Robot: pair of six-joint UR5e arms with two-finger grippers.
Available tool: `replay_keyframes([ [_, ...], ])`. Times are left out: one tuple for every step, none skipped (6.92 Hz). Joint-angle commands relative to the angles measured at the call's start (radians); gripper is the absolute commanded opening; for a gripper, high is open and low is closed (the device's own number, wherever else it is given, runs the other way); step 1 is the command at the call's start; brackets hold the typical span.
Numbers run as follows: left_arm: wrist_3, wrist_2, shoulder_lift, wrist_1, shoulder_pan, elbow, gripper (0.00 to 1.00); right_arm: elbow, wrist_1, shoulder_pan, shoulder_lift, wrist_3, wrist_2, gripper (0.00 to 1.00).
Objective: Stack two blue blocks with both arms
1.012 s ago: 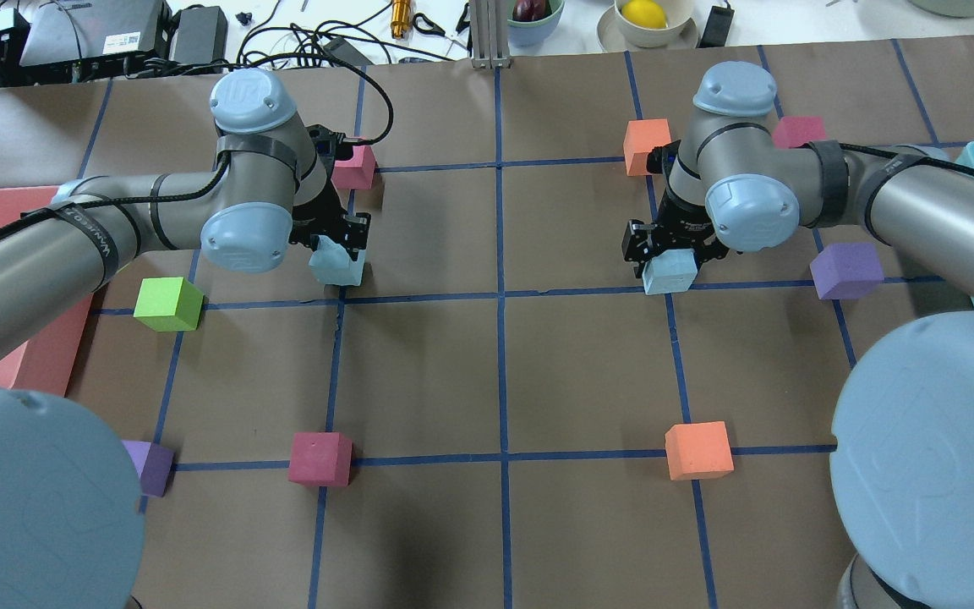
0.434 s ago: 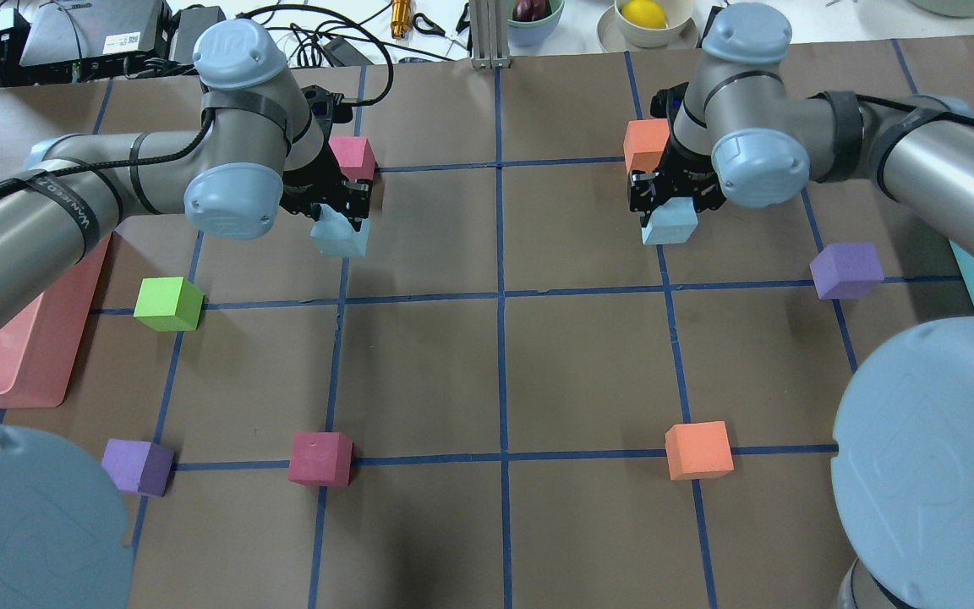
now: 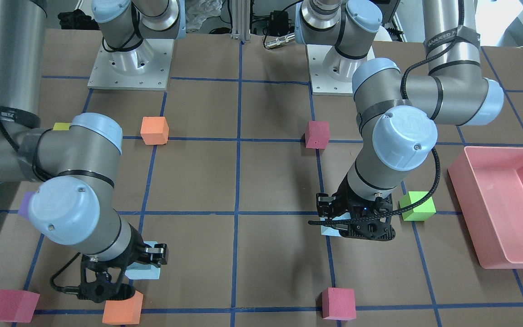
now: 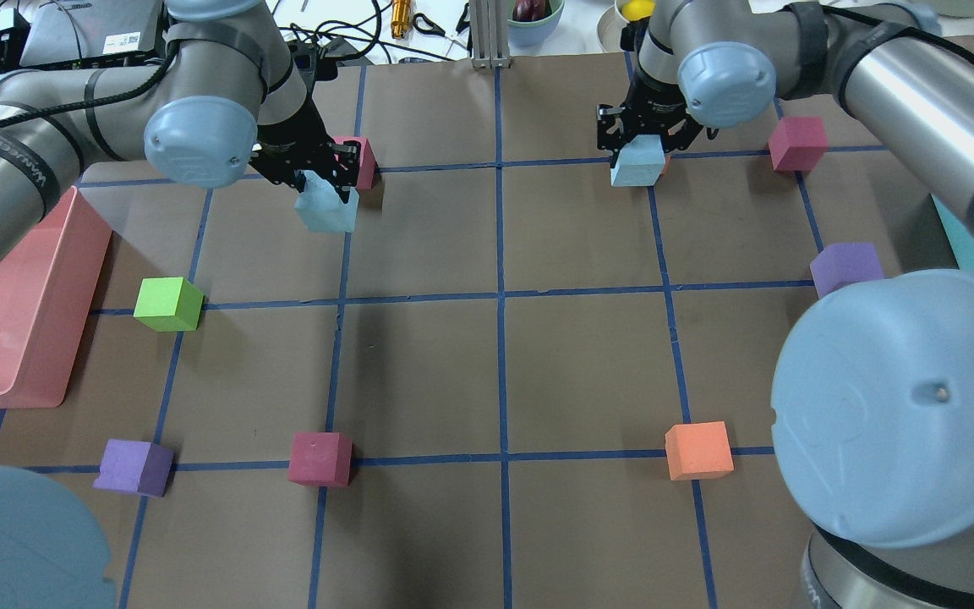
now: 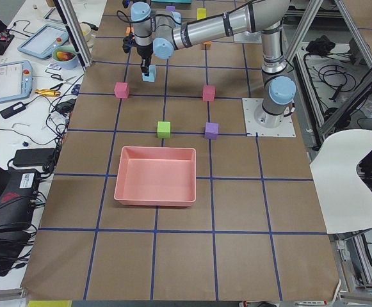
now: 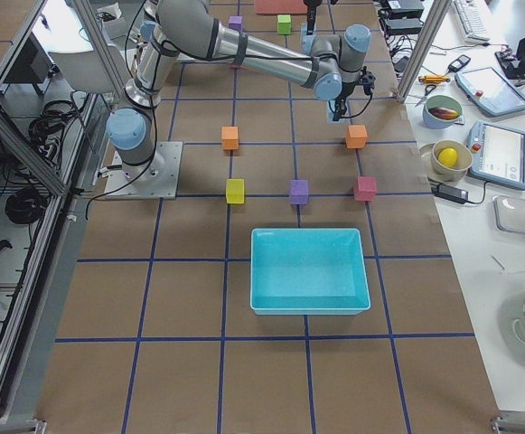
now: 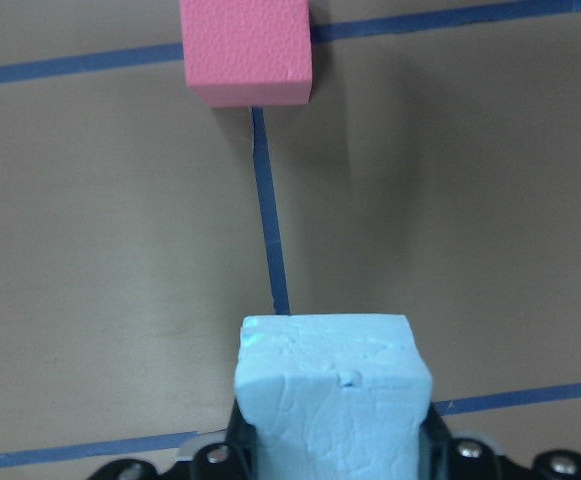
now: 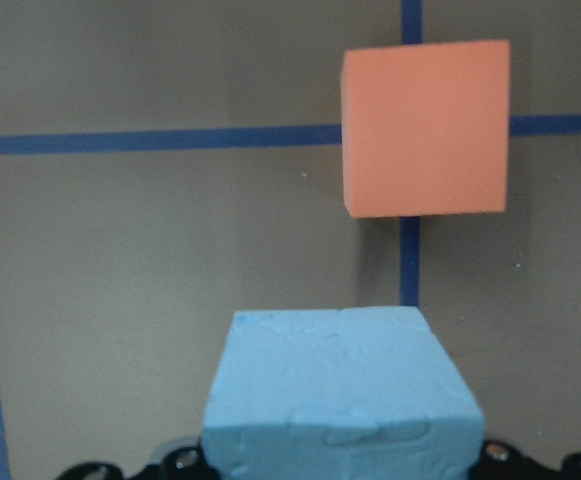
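Observation:
I hold one pale blue block in each gripper, both lifted off the table. My left gripper (image 4: 323,188) is shut on a blue block (image 4: 327,210) at the far left, just in front of a pink cube (image 4: 363,159). In the left wrist view the block (image 7: 335,390) sits between the jaws, the pink cube (image 7: 247,50) beyond it. My right gripper (image 4: 639,145) is shut on the other blue block (image 4: 637,164) at the far right. In the right wrist view that block (image 8: 340,395) hangs short of an orange cube (image 8: 425,125). The front view shows both blocks (image 3: 331,229) (image 3: 146,271).
A pink tray (image 4: 22,321) lies at the left edge and a teal box (image 6: 307,271) at the right. On the grid stand a green cube (image 4: 167,304), purple cubes (image 4: 134,467) (image 4: 846,266), crimson cubes (image 4: 320,458) (image 4: 798,142) and an orange cube (image 4: 698,451).
Both grippers have risen with their blue blocks, from the table's middle row towards its far side. The right block now covers most of the far orange cube in the top view.

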Motion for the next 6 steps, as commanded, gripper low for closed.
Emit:
replay_keyframes([
  [-0.012,0.004,0.012,-0.051,0.0,0.035,0.14,-0.158,0.009,0.091,0.124,0.111,0.003,0.0],
  [-0.022,0.001,0.003,-0.051,0.002,0.04,0.14,-0.193,0.007,0.138,0.174,0.157,0.001,0.0],
  [-0.022,0.001,-0.009,-0.05,0.006,0.049,0.14,-0.215,0.001,0.163,0.213,0.171,0.003,0.0],
  [-0.028,-0.005,-0.026,-0.05,0.008,0.06,0.14,-0.221,0.001,0.183,0.23,0.173,0.004,0.0],
  [-0.027,0.001,-0.031,-0.05,0.008,0.063,0.14,-0.223,-0.002,0.206,0.247,0.219,0.004,0.0],
  [-0.025,0.001,-0.032,-0.048,0.009,0.063,0.14,-0.225,-0.002,0.214,0.258,0.233,0.004,0.0],
])
